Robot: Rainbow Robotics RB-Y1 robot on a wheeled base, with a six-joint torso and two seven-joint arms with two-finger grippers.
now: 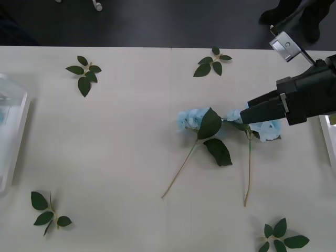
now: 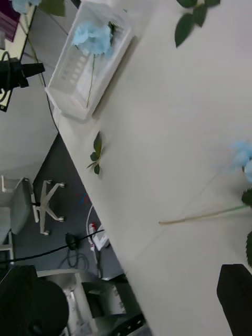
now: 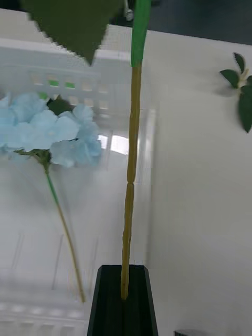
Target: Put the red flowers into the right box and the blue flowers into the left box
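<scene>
One blue flower (image 3: 47, 131) lies in the left box (image 3: 79, 79); left gripper (image 3: 125, 299) clenches another's stem; two wait beneath the right gripper (image 1: 257, 111), open and empty.

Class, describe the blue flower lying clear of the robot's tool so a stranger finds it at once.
Near the middle of the cream table, two pale blue fabric hydrangeas lie side by side. Pick the left one, with a large dark leaf across its head and a slanting stem; its neighbour's head lies under the black right tool.
</scene>
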